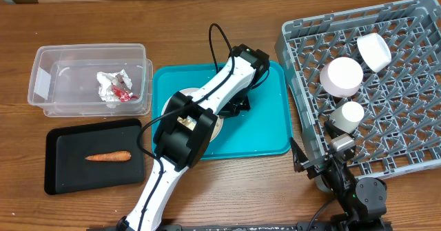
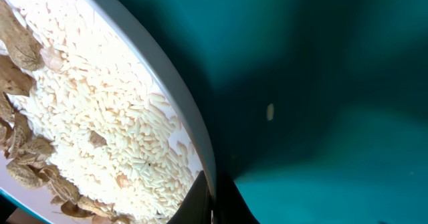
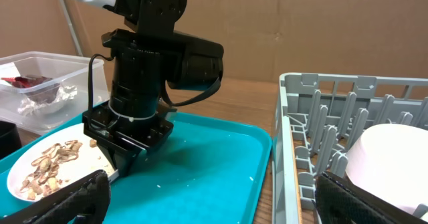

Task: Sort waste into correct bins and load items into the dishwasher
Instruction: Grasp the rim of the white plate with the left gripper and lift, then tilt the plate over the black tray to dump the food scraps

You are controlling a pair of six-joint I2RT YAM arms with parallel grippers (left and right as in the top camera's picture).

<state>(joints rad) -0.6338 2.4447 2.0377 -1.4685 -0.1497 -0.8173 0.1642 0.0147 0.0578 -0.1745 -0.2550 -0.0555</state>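
Wooden table [image 1: 207,10]: my left arm [image 1: 207,103] hides much of the scrap plate [image 3: 15,174] on the teal tray [image 1: 269,121]. Left tool [image 3: 122,162] sits at its rim, grip indeterminate. Right tool [image 3: 214,202] spread wide, empty.

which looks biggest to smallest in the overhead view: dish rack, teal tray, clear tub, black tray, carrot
1. dish rack, even though the frame cuts part of it off
2. teal tray
3. clear tub and black tray look about alike
4. carrot
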